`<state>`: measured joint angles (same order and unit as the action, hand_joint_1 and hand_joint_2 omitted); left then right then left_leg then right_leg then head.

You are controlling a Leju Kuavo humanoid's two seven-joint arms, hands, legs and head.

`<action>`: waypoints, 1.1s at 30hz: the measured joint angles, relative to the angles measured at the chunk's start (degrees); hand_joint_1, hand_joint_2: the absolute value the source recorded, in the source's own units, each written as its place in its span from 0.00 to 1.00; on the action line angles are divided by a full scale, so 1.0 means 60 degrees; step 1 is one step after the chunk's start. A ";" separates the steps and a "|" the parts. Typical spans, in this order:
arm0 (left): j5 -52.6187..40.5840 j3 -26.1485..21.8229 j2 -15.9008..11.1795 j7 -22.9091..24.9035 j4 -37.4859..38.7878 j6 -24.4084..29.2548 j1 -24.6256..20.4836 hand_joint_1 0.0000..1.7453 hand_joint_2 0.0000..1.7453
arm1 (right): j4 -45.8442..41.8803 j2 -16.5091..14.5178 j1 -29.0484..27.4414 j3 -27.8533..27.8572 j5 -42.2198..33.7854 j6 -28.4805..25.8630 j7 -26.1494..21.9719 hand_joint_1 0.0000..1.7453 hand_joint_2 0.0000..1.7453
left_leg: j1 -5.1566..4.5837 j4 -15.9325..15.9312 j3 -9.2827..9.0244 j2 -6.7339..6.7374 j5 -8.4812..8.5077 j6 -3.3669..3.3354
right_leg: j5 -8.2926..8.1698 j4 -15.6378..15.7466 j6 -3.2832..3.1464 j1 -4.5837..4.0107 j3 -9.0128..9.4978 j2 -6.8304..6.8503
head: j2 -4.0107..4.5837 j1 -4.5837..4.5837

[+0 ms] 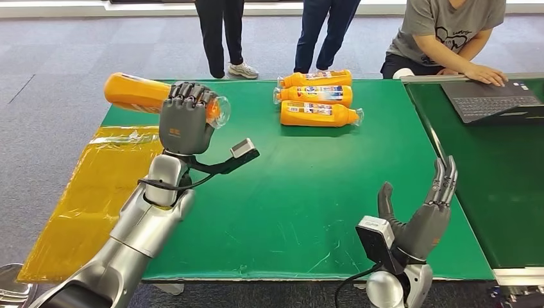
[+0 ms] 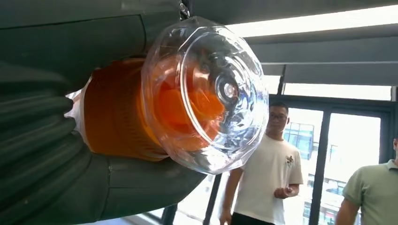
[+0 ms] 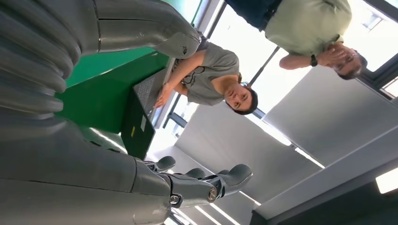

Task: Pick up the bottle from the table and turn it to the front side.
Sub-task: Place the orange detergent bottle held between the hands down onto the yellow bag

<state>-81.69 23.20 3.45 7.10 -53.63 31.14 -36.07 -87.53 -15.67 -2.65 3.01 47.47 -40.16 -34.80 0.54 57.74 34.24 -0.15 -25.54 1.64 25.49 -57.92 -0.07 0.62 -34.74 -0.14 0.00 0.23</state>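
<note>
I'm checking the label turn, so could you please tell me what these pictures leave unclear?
- Held bottle: in the head view the left hand covers part of it, so label facing is unreadable.
- Left wrist view: its clear base faces the camera, hiding its sides.
- Three table bottles: label print too small.

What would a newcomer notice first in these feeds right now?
The left hand holds an orange bottle lying sideways in the air above the green table's far left corner. Three more orange bottles lie in a row at the table's far edge, and the right hand hovers open near the front right.
</note>
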 joint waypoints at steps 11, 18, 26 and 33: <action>-0.0538 0.0005 -0.1027 0.1355 -0.2191 -0.0614 0.2220 1.00 1.00 | -0.0468 -0.0004 -0.0497 0.0059 0.0256 -0.0003 0.0426 0.00 1.00 | 0.0001 -0.0001 0.0002 0.0009 -0.0014 0.0000 | 0.0011 0.0000 -0.0004 -0.0002 -0.0006 -0.0011 | 0.0000 0.0001; -0.0541 0.0005 -0.1362 0.1413 -0.3116 -0.0717 0.2877 1.00 1.00 | -0.0625 -0.0004 -0.0609 0.0059 0.0294 0.0000 0.0504 0.00 1.00 | 0.0000 -0.0001 0.0005 0.0008 -0.0016 -0.0001 | 0.0012 0.0001 -0.0003 0.0000 -0.0008 -0.0008 | 0.0000 0.0001; -0.0541 0.0005 -0.1494 0.1414 -0.3419 -0.0795 0.3026 1.00 1.00 | -0.0670 -0.0005 -0.0615 0.0059 0.0295 0.0001 0.0510 0.00 1.00 | 0.0001 -0.0001 0.0002 0.0008 -0.0013 -0.0001 | 0.0008 0.0001 -0.0004 -0.0001 -0.0006 -0.0009 | 0.0000 0.0001; -0.0541 0.0016 -0.1676 0.1811 -0.3742 -0.1265 0.3360 1.00 1.00 | -0.0672 -0.0007 -0.0617 0.0059 0.0350 0.0001 0.0517 0.00 1.00 | 0.0001 -0.0001 0.0002 0.0011 -0.0015 0.0000 | 0.0010 0.0001 -0.0005 -0.0001 -0.0008 -0.0015 | 0.0000 0.0001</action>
<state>-84.94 23.29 -6.60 17.96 -76.08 23.55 -15.91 -91.56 -15.72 -6.35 3.37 49.57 -40.15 -31.69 0.54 57.73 34.25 -0.09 -25.63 1.64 25.55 -57.91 -0.10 0.62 -34.79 -0.23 0.00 0.24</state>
